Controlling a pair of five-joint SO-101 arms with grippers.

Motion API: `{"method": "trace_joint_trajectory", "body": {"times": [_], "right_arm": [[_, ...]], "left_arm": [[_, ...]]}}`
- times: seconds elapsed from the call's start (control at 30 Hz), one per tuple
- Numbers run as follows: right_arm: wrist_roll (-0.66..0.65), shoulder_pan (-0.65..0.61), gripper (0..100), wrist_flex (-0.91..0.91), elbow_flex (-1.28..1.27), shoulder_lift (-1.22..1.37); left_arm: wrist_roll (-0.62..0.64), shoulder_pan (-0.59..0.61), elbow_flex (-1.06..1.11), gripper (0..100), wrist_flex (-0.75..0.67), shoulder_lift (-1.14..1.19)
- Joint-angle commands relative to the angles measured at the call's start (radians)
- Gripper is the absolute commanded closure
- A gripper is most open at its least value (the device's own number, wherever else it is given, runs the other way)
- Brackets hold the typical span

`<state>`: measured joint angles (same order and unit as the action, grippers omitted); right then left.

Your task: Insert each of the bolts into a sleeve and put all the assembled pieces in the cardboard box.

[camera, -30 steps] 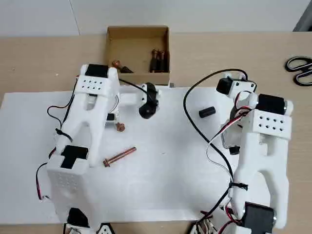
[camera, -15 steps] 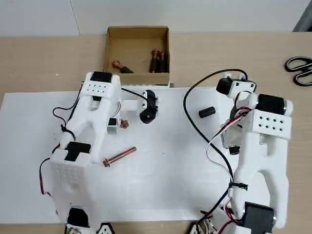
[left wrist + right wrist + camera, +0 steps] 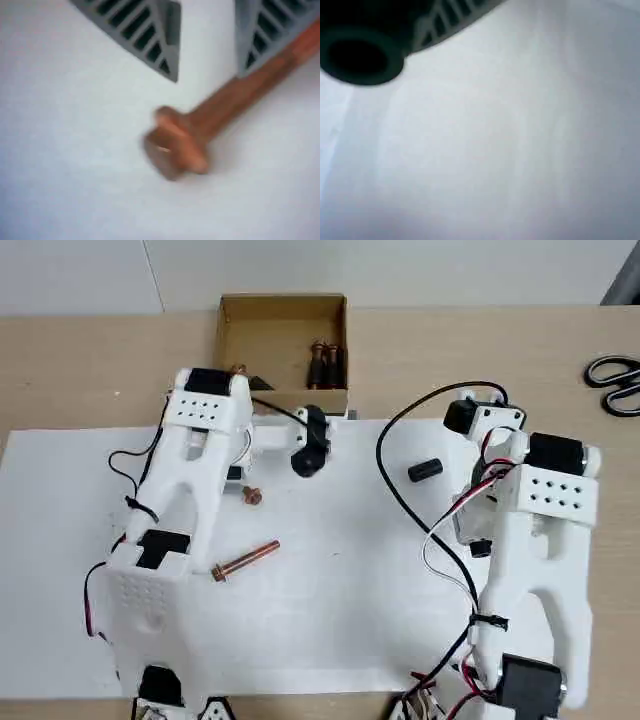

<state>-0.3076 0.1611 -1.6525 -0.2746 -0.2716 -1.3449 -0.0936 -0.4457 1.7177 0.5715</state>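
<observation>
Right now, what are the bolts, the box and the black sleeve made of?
Bolts: most likely metal with a copper-coloured coat; there is a soft shine along the shaft.
Box: brown cardboard, matte, with thin folded walls.
Sleeve: black and dull, perhaps plastic or rubber; its look leaves that open.

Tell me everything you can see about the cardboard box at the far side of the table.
The cardboard box is brown and open-topped, with upright walls. It stands on the wooden table just beyond the far edge of the white sheet. Two copper-and-dark pieces lie side by side inside by its right wall; a third piece lies near its left wall, partly hidden by an arm.
</observation>
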Motion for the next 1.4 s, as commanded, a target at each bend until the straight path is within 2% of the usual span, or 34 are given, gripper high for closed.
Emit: {"method": "trace_joint_trajectory", "body": {"times": [0.0, 0.33, 0.67, 1.03, 1.37], "right_arm": [[-0.009, 0.008, 99.4, 0.001, 0.011, -0.042], [-0.011, 0.010, 99.4, 0.001, 0.011, -0.042], [-0.011, 0.010, 99.4, -0.002, 0.011, -0.042], [-0.011, 0.010, 99.4, -0.004, 0.011, -0.042], [-0.008, 0.004, 99.4, -0.002, 0.011, -0.042]], "left_arm": [[-0.235, -0.005, -0.067, 92, 0.031, -0.009], [-0.230, -0.003, -0.039, 89, -0.051, 0.044], [-0.230, 0.008, -0.039, 84, -0.051, 0.058], [-0.230, 0.011, -0.024, 84, -0.101, 0.149], [-0.230, 0.003, -0.050, 98, -0.092, 0.166]]}}
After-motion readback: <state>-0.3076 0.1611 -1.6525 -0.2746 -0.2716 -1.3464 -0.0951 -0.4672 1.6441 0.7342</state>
